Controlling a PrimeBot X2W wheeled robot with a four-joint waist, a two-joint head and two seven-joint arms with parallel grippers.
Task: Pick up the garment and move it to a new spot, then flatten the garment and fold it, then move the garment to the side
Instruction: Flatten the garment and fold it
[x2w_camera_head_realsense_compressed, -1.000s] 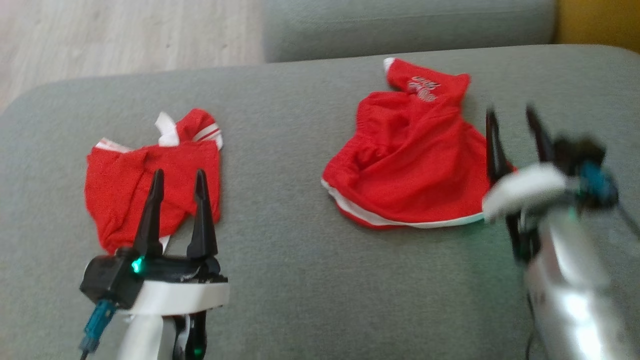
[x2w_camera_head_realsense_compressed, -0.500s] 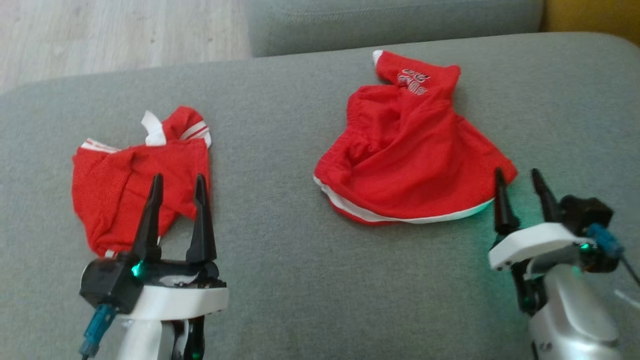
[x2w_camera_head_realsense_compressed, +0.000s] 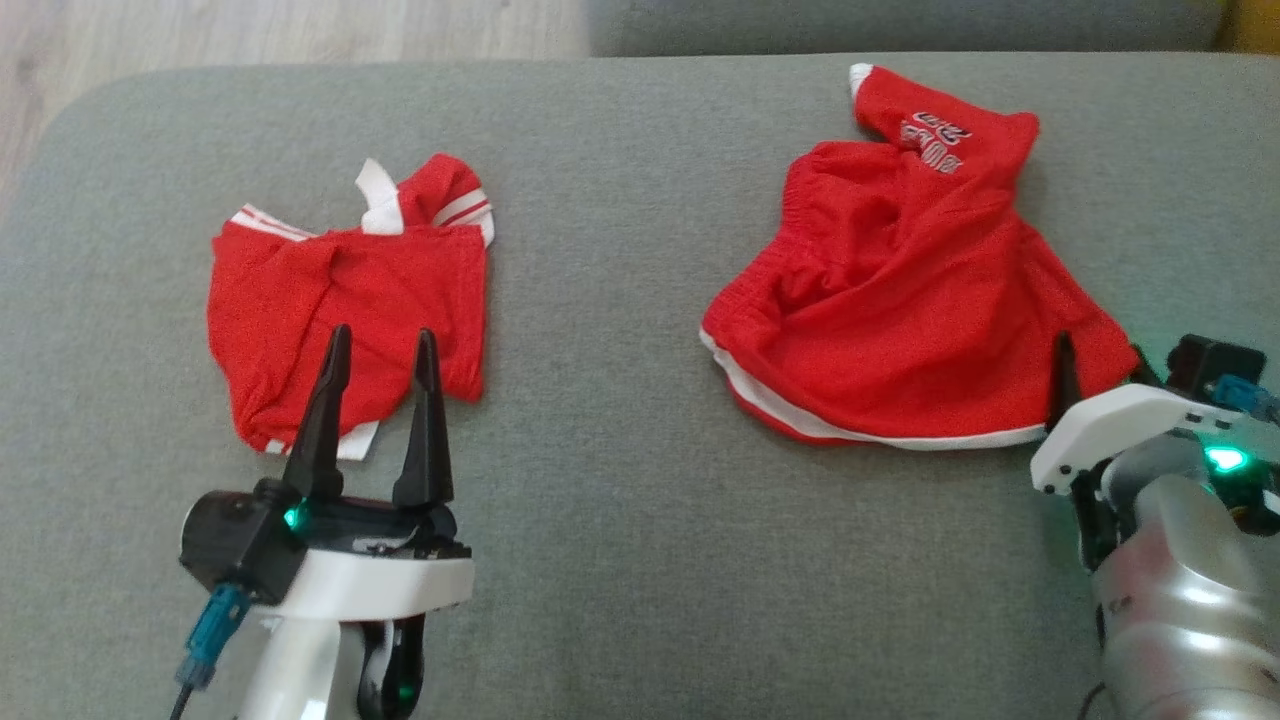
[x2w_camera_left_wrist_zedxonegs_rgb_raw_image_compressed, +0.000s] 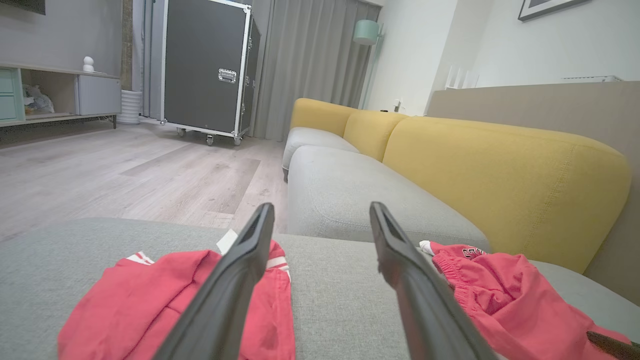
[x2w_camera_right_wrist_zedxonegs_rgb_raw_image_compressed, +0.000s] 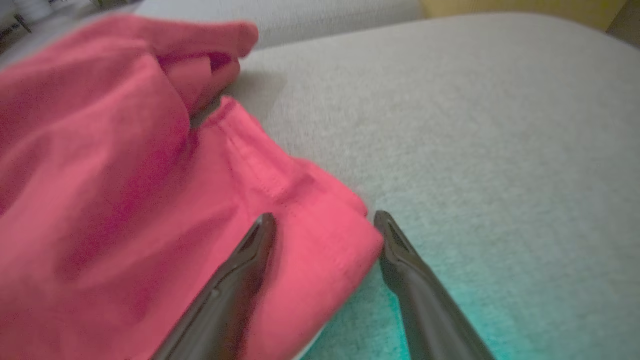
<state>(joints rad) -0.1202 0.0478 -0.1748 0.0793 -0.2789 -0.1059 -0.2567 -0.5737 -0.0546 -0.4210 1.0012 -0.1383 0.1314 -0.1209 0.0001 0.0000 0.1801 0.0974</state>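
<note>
A crumpled red garment (x2w_camera_head_realsense_compressed: 900, 290) with white trim and a printed logo lies on the right of the grey seat cushion (x2w_camera_head_realsense_compressed: 620, 560). My right gripper (x2w_camera_head_realsense_compressed: 1100, 348) is open at its near right corner. In the right wrist view that corner of the red garment (x2w_camera_right_wrist_zedxonegs_rgb_raw_image_compressed: 150, 200) lies between the spread fingers of the right gripper (x2w_camera_right_wrist_zedxonegs_rgb_raw_image_compressed: 324, 217). A smaller red garment (x2w_camera_head_realsense_compressed: 350, 300) with white stripes lies on the left. My left gripper (x2w_camera_head_realsense_compressed: 383, 340) hangs open over its near edge, holding nothing. The left wrist view looks past the left gripper (x2w_camera_left_wrist_zedxonegs_rgb_raw_image_compressed: 321, 206) at both pieces, the smaller garment (x2w_camera_left_wrist_zedxonegs_rgb_raw_image_compressed: 135, 300) and the crumpled garment (x2w_camera_left_wrist_zedxonegs_rgb_raw_image_compressed: 490, 290).
The cushion's rounded left edge drops to the wooden floor (x2w_camera_head_realsense_compressed: 200, 35). A second grey seat (x2w_camera_left_wrist_zedxonegs_rgb_raw_image_compressed: 350, 195) and the yellow sofa back (x2w_camera_left_wrist_zedxonegs_rgb_raw_image_compressed: 500, 175) lie beyond. A black wheeled case (x2w_camera_left_wrist_zedxonegs_rgb_raw_image_compressed: 207, 70) stands across the room. Bare cushion (x2w_camera_head_realsense_compressed: 600, 330) separates the two garments.
The head camera has shifted, so the whole scene sits further right and higher. My right gripper has come down to the crumpled garment's near right corner. The left gripper has barely moved.
</note>
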